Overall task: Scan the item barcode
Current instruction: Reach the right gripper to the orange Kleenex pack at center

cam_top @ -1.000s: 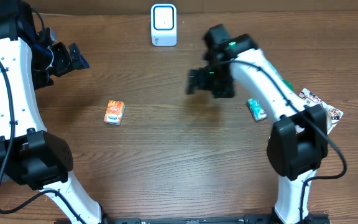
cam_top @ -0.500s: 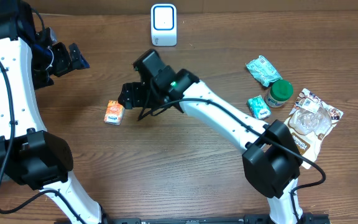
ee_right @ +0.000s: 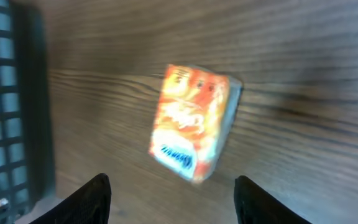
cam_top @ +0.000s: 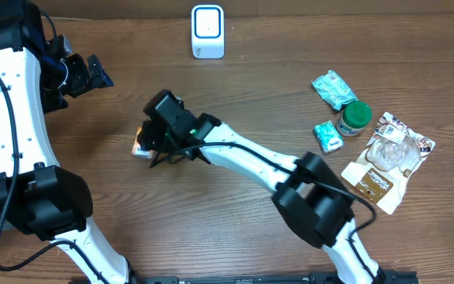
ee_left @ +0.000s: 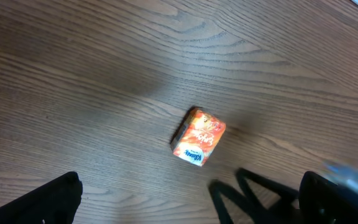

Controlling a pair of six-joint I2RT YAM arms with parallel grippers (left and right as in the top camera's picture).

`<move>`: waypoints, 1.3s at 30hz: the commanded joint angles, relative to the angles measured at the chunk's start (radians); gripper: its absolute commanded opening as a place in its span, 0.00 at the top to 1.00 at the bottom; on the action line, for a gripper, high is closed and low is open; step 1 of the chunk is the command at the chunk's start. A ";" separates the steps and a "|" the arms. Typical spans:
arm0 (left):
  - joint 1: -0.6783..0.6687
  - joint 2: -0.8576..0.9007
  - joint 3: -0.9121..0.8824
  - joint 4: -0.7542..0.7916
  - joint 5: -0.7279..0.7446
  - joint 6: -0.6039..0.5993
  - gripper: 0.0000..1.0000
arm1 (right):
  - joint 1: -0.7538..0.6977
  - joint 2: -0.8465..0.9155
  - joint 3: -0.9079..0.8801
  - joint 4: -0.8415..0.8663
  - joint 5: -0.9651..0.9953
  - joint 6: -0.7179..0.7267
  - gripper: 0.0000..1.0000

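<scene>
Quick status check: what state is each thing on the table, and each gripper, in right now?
Orange tissue pack: lying flat, not gripped.
Right gripper: open, hovering over the pack.
Left gripper: open, empty.
Scanner: standing upright.
Green-lidded jar: upright, lid on.
Snack bag: lying flat.

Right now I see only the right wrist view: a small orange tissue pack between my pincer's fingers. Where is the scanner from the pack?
Observer: The white box-shaped scanner stands at the far edge of the wooden table, beyond the small orange tissue pack and to its right.
Operator: Is the left arm in my way?
Observer: No; the left pincer hangs open near the far left corner, well apart from the pack.
Operator: Anything else near the pack?
Observer: Nothing beside it; the green-lidded jar and teal packets lie far to the right.
</scene>
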 commanded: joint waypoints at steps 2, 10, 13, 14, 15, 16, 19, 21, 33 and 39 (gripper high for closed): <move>0.003 -0.013 0.014 0.002 -0.003 -0.006 0.00 | -0.017 0.084 -0.014 0.058 -0.152 0.058 0.44; 0.003 -0.013 0.014 0.002 -0.003 -0.006 0.00 | -0.035 0.119 -0.014 0.083 -0.225 0.060 0.58; 0.003 -0.013 0.014 0.002 -0.003 -0.006 0.00 | -0.032 0.120 -0.014 0.083 -0.218 0.060 0.63; 0.003 -0.013 0.014 0.002 -0.003 -0.006 0.00 | -0.032 0.120 -0.014 0.082 -0.218 0.060 0.65; 0.003 -0.013 0.014 0.002 -0.003 -0.006 0.01 | -0.032 0.121 -0.014 0.082 -0.219 0.060 0.67; 0.003 -0.013 0.014 0.002 -0.003 -0.006 0.00 | -0.032 0.121 -0.014 0.082 -0.219 0.059 0.69; 0.003 -0.013 0.014 0.002 -0.003 -0.006 0.00 | -0.032 0.122 -0.014 0.082 -0.220 0.056 0.74; 0.003 -0.013 0.014 0.002 -0.003 -0.006 0.00 | -0.032 0.122 -0.014 0.082 -0.220 0.052 0.74; 0.003 -0.013 0.014 0.002 -0.003 -0.006 0.01 | -0.052 0.123 -0.014 -0.007 -0.105 -0.077 0.73; 0.003 -0.013 0.014 0.002 -0.003 -0.006 0.01 | -0.045 0.138 -0.014 0.025 -0.088 -0.088 0.73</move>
